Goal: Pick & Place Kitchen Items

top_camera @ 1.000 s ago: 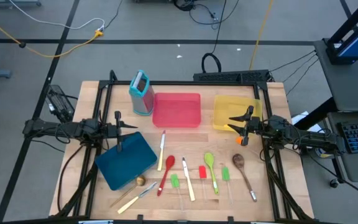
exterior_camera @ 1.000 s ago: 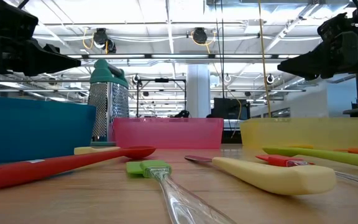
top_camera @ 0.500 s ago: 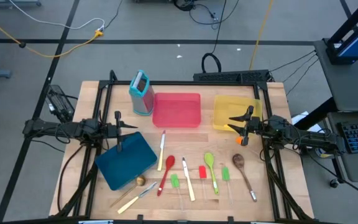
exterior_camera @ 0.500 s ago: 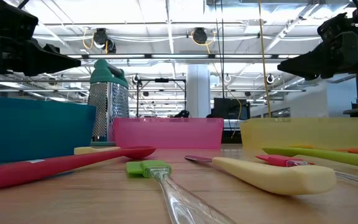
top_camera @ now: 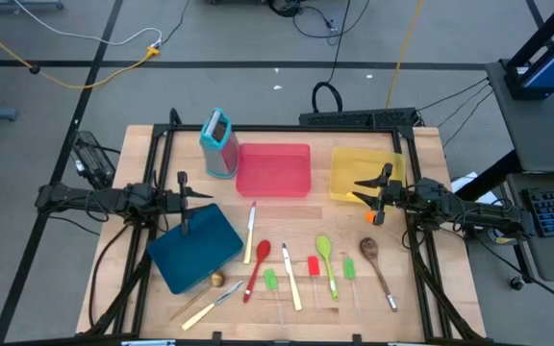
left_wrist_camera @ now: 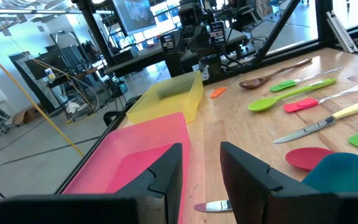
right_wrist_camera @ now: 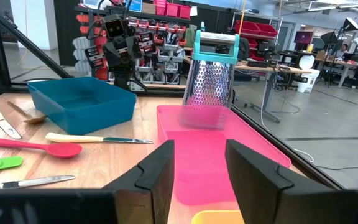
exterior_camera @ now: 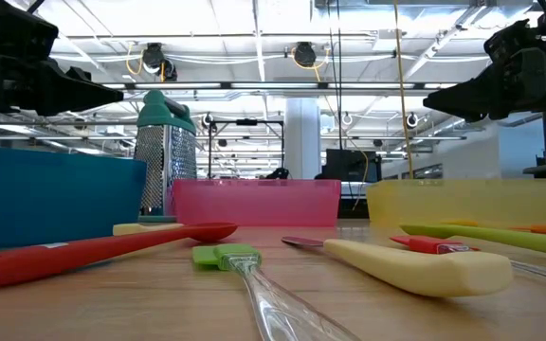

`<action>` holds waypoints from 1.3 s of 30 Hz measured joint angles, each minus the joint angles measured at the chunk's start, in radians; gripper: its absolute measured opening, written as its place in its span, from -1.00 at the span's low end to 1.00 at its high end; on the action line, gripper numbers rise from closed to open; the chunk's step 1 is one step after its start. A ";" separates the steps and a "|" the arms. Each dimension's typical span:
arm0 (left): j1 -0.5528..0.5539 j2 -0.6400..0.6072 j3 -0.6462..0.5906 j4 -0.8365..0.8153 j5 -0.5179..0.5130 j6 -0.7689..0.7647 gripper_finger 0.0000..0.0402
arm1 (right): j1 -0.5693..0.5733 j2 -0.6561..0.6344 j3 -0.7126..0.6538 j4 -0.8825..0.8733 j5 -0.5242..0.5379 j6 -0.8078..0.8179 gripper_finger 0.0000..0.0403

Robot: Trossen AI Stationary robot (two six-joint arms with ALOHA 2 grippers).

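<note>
The kitchen items lie flat on the near half of the wooden table: a cream-handled knife (top_camera: 250, 231), a red spoon (top_camera: 258, 263), a second cream-handled knife (top_camera: 290, 280), a green spoon (top_camera: 327, 259), a wooden spoon (top_camera: 378, 267), short green (top_camera: 270, 280) and red (top_camera: 313, 266) pieces, and an orange piece (top_camera: 369, 217). My left gripper (top_camera: 205, 195) hovers open at the table's left side above the blue tray's far corner, pointing level. My right gripper (top_camera: 359, 186) hovers open at the right over the yellow tray's near edge. Neither has anything between its fingers (left_wrist_camera: 166, 177) (right_wrist_camera: 253, 174).
A blue tray (top_camera: 195, 248) sits at the near left, with a gold spoon and a knife (top_camera: 205, 296) beside it. A red tray (top_camera: 273, 170) and a yellow tray (top_camera: 364, 171) stand along the far side. A teal box grater (top_camera: 218, 144) stands upright at the far left.
</note>
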 joint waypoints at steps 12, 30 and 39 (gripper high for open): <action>0.000 0.000 0.000 0.000 0.000 0.000 -0.44 | 0.000 0.000 0.000 0.000 0.000 0.000 -0.32; 0.000 0.000 0.000 0.000 0.000 0.000 -0.44 | 0.000 0.000 0.000 0.000 -0.002 0.081 -0.32; 0.000 0.000 0.000 0.000 0.000 0.000 -0.44 | 0.001 0.000 0.000 0.062 0.014 0.408 -0.32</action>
